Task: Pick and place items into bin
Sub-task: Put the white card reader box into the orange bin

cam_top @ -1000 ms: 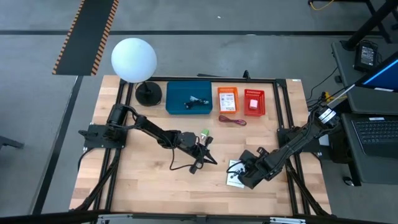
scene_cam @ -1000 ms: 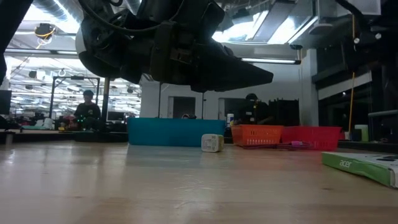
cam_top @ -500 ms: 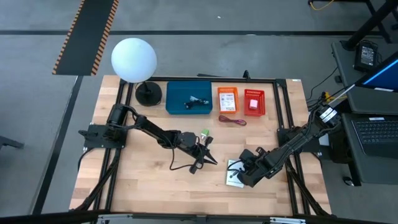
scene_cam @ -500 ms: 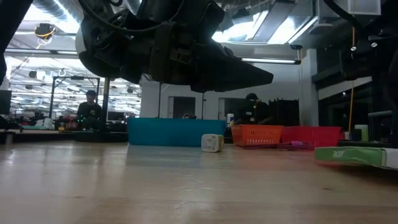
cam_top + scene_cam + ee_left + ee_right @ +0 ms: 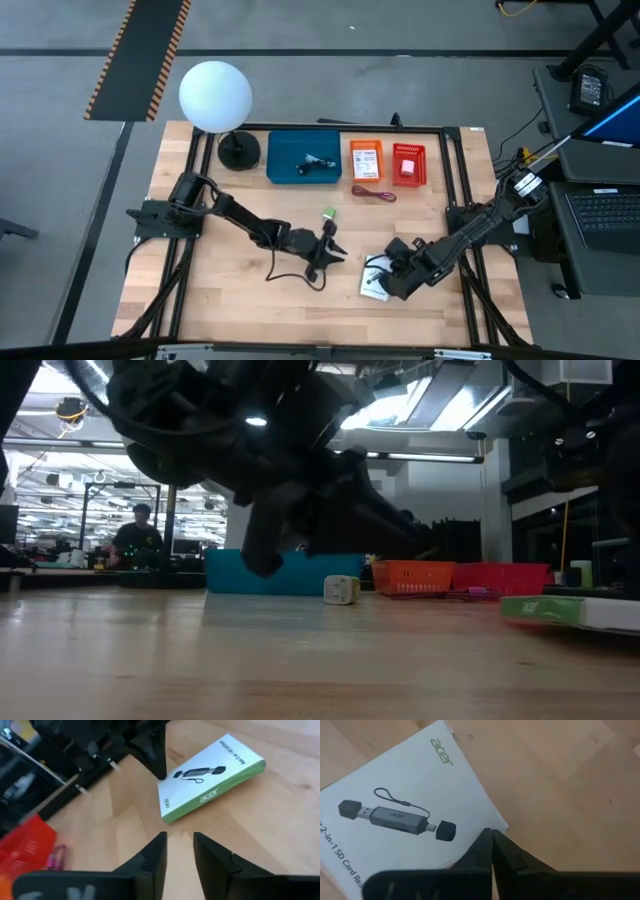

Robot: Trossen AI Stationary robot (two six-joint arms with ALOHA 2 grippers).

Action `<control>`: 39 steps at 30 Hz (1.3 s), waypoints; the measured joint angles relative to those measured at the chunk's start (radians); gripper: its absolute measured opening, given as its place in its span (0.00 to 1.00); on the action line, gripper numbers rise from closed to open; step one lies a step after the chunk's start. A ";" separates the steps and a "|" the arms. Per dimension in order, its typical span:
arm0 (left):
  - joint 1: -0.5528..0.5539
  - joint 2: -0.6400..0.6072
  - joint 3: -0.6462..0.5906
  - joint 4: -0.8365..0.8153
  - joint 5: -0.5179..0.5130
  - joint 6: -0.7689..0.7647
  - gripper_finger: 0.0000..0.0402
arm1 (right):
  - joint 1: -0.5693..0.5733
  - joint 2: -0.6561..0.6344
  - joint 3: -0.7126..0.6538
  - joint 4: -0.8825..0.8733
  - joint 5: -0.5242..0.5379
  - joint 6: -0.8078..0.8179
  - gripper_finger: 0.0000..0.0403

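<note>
Since a second ago the left gripper (image 5: 333, 250) has come down toward the table and turned, and its fingers now stand slightly parted, holding nothing. Along the far edge, the blue rectangular bin (image 5: 304, 158) holds a small dark item, the orange basket (image 5: 366, 160) a printed white card, the red basket (image 5: 408, 164) a white piece. At the right, the right gripper (image 5: 384, 281) sits clenched at the edge of the white-and-green Acer card-reader box (image 5: 212, 777), now tilted up.
</note>
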 joint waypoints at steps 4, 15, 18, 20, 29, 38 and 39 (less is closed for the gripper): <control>-0.037 0.000 0.000 0.001 -0.055 0.098 0.30 | -0.016 0.000 0.000 0.015 -0.008 0.024 0.00; -0.085 0.000 0.000 -0.009 -0.070 0.197 0.38 | -0.094 0.008 -0.001 0.069 -0.048 0.026 0.00; -0.087 0.000 0.000 -0.040 -0.068 0.288 0.38 | -0.120 0.025 0.001 0.077 -0.072 0.025 0.00; -0.091 0.000 0.000 -0.054 -0.069 0.336 0.38 | -0.131 0.038 0.003 0.092 -0.084 0.024 0.00; -0.120 0.000 0.000 -0.094 -0.021 0.453 0.38 | -0.132 0.044 0.003 0.116 -0.086 0.025 0.00; -0.125 0.000 0.000 -0.102 -0.029 0.483 0.37 | -0.154 0.047 0.001 0.156 -0.096 0.026 0.00; -0.125 0.000 0.000 -0.102 -0.028 0.484 0.37 | -0.156 0.047 0.001 0.156 -0.096 0.026 0.00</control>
